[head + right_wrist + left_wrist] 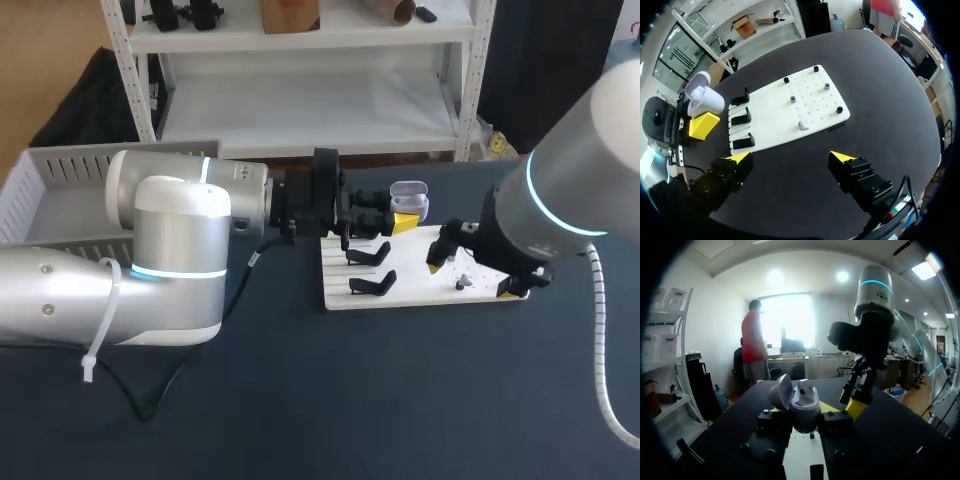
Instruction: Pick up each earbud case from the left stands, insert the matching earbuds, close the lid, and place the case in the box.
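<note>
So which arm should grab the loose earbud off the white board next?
Right: the right gripper hovers open above the earbud; the left gripper is shut on the open case.

The right claw hangs over the dark desk, its 2 yellow tips wide apart. Ahead lies a white board with 3 black stands and 1 white earbud. Beside the board, the left claw grips an open earbud case.
</note>
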Controlling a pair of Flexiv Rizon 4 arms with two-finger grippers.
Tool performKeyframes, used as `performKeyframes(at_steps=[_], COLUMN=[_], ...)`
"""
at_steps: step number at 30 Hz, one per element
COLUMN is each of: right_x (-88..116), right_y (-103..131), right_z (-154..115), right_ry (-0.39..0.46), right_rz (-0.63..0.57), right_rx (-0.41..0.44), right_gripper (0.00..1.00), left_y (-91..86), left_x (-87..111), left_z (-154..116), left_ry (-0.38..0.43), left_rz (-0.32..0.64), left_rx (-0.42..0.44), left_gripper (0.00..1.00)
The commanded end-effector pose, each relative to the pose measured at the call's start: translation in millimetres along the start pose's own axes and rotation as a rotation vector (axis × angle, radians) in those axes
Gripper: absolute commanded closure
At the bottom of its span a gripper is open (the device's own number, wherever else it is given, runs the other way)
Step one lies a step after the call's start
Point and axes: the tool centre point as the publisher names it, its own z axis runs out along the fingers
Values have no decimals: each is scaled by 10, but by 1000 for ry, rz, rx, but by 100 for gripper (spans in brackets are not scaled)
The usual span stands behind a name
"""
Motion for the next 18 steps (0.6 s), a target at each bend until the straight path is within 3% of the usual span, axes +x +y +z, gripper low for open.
performKeyframes(at_steps=[1, 10, 18], right_x=[23, 15, -44], right_y=[-8, -82, -181], right_z=[8, 145, 359], right_ry=[-11, -37, 6], right_rz=[2, -45, -33], right_rx=[-4, 30, 66], right_gripper=[0, 0, 0], left_y=[6, 6, 6], left_x=[-1, -1, -1], left_z=[5, 5, 5], left_ry=[1, 1, 1], left_rz=[0, 0, 0], left_rx=[0, 0, 0], left_gripper=[100, 100, 100])
